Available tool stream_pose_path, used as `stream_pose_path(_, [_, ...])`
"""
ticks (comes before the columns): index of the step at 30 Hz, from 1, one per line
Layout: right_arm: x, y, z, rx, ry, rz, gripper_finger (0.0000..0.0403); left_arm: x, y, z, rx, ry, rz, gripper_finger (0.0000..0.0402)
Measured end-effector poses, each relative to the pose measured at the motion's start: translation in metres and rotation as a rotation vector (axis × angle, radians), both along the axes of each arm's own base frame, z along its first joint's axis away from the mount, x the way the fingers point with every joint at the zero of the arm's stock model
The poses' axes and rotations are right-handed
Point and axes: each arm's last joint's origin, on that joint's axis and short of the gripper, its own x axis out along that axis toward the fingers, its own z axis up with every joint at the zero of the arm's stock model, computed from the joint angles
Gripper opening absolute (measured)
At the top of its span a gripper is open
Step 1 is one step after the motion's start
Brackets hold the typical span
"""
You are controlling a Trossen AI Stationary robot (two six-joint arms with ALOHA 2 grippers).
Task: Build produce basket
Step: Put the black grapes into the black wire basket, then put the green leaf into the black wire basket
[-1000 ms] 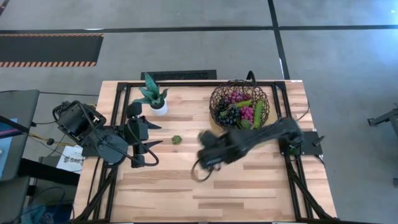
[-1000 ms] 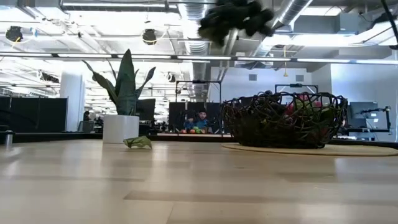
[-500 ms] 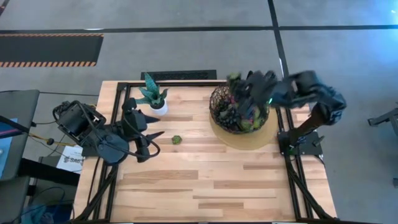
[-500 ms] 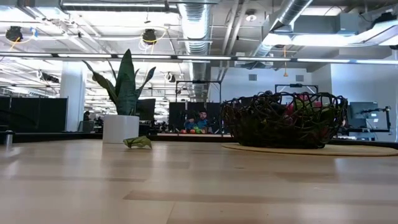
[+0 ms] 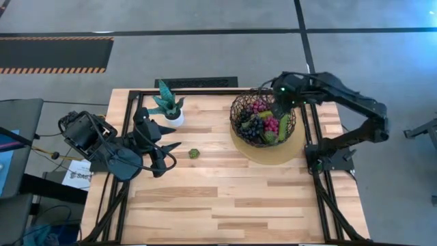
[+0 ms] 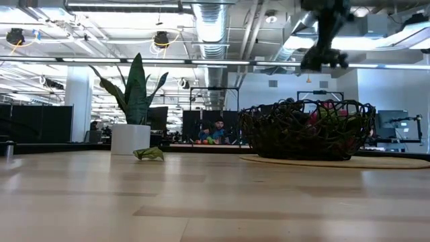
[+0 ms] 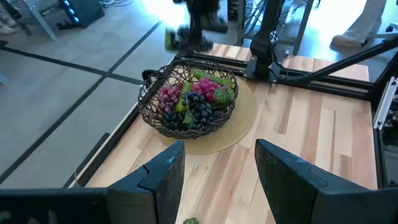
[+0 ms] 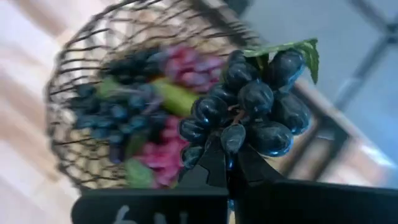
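Looking straight down, the basket (image 5: 263, 117) sat on a tan disc (image 5: 295, 146) at the table's (image 5: 232, 198) far right, filled with magenta, dark and green produce (image 5: 263, 124). The right gripper (image 5: 279, 96) hung over the basket's far rim, its arm reaching in from the right. The left gripper (image 5: 166, 158) waited at the left side, fingers spread, near a small green leaf (image 5: 194, 153) and a potted plant (image 5: 167, 104).

Low view: the basket (image 6: 306, 129) stood right of centre; the right gripper (image 6: 321, 59) hung above it, clear of the rim. Plant (image 6: 131, 107) and leaf (image 6: 149, 154) were left.

Left wrist view: own fingers (image 7: 166, 177) stood apart, nothing between; the basket (image 7: 188, 98) lay ahead with grapes (image 7: 198, 106) inside.

Right wrist view: the fingers (image 8: 212, 163) were pressed together, pinching a black grape bunch (image 8: 252, 107) with a green leaf top, held above the basket (image 8: 102, 124).
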Motion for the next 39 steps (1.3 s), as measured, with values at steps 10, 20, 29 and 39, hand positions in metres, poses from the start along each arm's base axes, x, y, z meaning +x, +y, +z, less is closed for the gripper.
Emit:
stream_pose_path(10, [-0.020, -0.037, -0.092, 0.177, -0.160, -0.012, 0.0001, 0.000, 0.000, 0.000, -0.015, -0.017, 0.023, 0.0183])
stream_pose_path(20, [-0.037, -0.056, -0.108, 0.171, -0.123, -0.086, 0.0024, 0.000, 0.000, 0.000, -0.039, -0.030, 0.040, 0.0183])
stream_pose_path(29, [-0.028, -0.047, -0.107, 0.150, -0.096, 0.033, 0.0119, 0.003, 0.006, 0.000, -0.043, -0.032, 0.071, 0.0183])
stream_pose_path(39, [-0.020, -0.042, -0.070, 0.090, -0.163, 0.083, 0.0229, 0.006, 0.008, -0.002, -0.032, -0.029, 0.088, 0.0183])
